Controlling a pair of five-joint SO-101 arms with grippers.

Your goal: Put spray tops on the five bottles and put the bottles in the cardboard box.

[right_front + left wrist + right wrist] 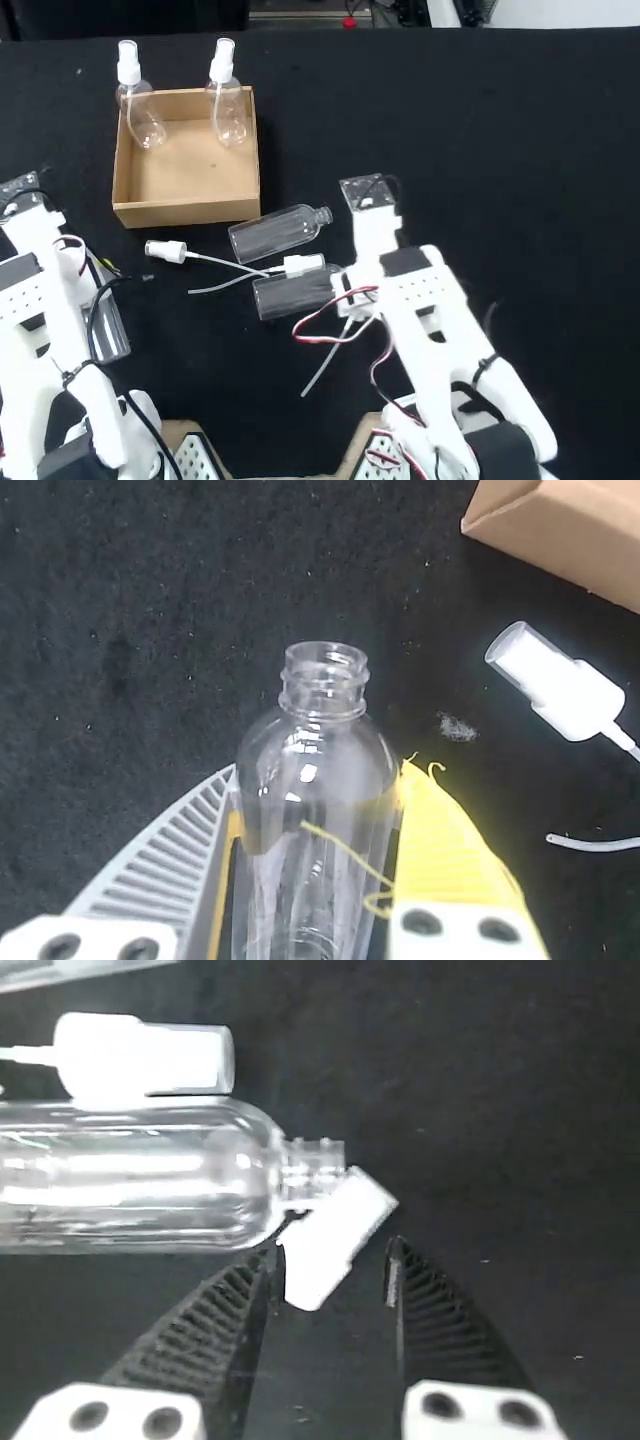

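From above, a black bench (pixel 520 150) carries a cardboard box (pixel 185 212) near its far left corner. Two topped bottles (pixel 228 105) lean against the box's far wall, inside it. Just beside the box's near wall an open bottle (pixel 280 232) lies on its side, neck toward the right edge. Nearer the front edge lie a spray top (pixel 166 251) with its thin tube, and a second spray top (pixel 303 265) touching a second lying bottle (pixel 293 293). The right arm (pixel 410 290) ends at that bottle's neck, mid-bench. The left arm (pixel 45 300) stands by the left edge with a held bottle (pixel 106 325). From the left wrist, the left gripper (pixel 320 775) has its fingers (pixel 440 850) pinching the held bottle's body, its neck open and untopped; the spray top (pixel 555 685) and a corner of the cardboard box (pixel 570 525) lie beyond. From the right wrist, the right gripper (pixel 330 1253) has its fingers spread either side of a small white piece (pixel 330 1235) that touches the second lying bottle's (pixel 130 1190) neck. The second spray top (pixel 150 1055) lies along that bottle's far side. What the piece is cannot be told.
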